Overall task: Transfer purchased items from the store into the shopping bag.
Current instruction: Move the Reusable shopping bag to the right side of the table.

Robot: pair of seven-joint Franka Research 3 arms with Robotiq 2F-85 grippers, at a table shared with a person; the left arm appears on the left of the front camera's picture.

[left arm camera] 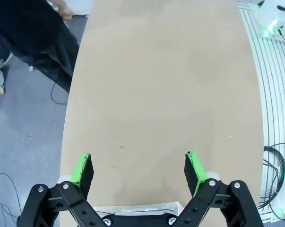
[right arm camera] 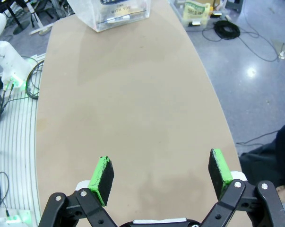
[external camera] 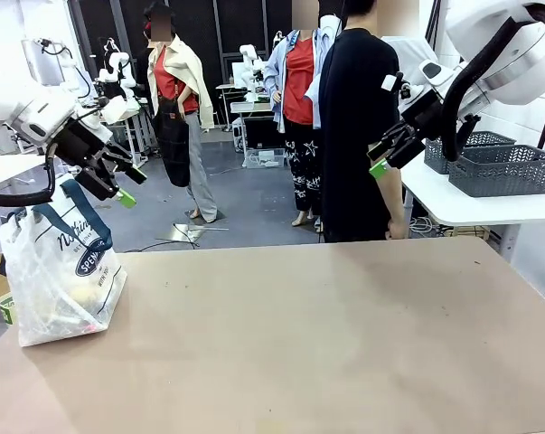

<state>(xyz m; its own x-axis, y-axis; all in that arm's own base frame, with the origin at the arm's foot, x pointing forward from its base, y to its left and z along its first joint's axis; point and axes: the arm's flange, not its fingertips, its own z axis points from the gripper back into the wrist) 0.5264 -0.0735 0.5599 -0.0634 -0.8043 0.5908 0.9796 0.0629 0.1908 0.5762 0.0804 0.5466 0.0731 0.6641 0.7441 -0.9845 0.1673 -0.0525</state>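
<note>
1. Front view: the shopping bag (external camera: 60, 289), a translucent whitish plastic tote with navy strap handles, stands on the tan table (external camera: 326, 344) at the lower left of the frame; dark script on its side starts "N" and is otherwise partly hidden, and a dark oval logo below it reads "SPEN", the rest turned out of sight; pale and yellowish purchased items (external camera: 69, 303) show dimly through the plastic, too blurred to tell apart; the left gripper (external camera: 129, 185) hangs in the air at upper left, just above the bag's handles, jaws spread and nothing between them; the right gripper (external camera: 382, 159) hangs at upper right, in front of a person in black (external camera: 358, 136) who stands at the table's far edge, its jaws also apart and empty; two dark grey lattice baskets (external camera: 502, 167) sit on a white side table (external camera: 462, 203) at the right edge.

2. Left wrist view: the green pads (left arm camera: 83, 170) stand wide apart at the bottom of the frame above bare table, holding nothing.

3. Right wrist view: the green pads (right arm camera: 103, 179) are spread wide over bare table, gripping nothing; the bag sits at the top centre, with "WITH YOU" legible on its side.
</note>
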